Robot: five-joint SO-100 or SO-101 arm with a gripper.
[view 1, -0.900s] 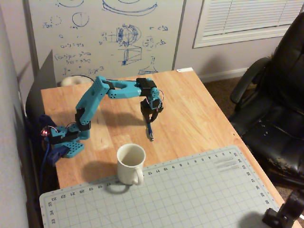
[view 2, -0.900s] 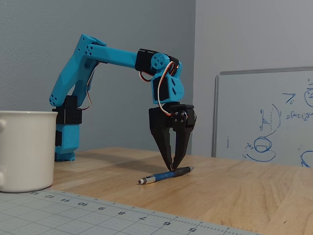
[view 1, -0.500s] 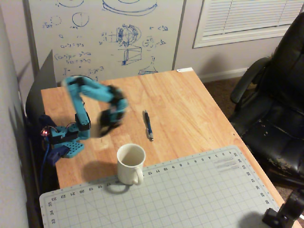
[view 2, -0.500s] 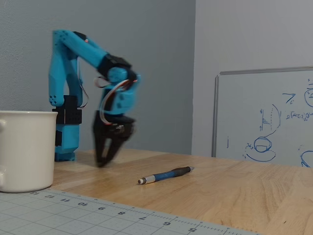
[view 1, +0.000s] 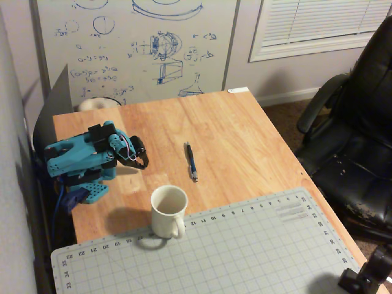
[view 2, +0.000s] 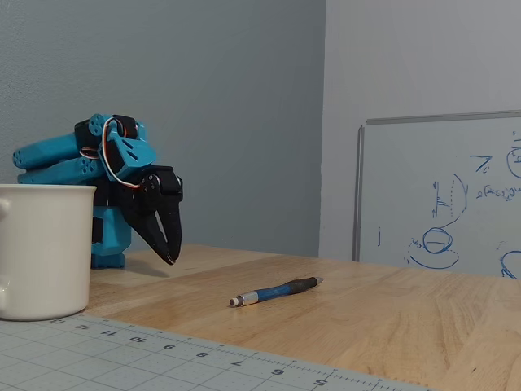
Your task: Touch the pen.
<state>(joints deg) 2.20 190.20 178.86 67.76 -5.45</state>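
Note:
The blue-barrelled pen [view 1: 192, 162] lies on the wooden table [view 1: 245, 135], dark grip end toward the far side and silvery back end toward the mug. It also shows in the fixed view [view 2: 277, 291], lying flat right of the arm. My gripper [view 1: 143, 162] hangs from the folded blue arm at the table's left, black fingers pointing down and closed together, holding nothing. In the fixed view the gripper [view 2: 170, 257] hovers just above the table, well left of the pen, apart from it.
A white mug [view 1: 168, 211] stands at the edge of a grey cutting mat [view 1: 245, 257], near the pen's back end; it also shows in the fixed view [view 2: 45, 248]. A whiteboard [view 1: 135, 43] stands behind the table. A black office chair [view 1: 355, 141] sits at the right.

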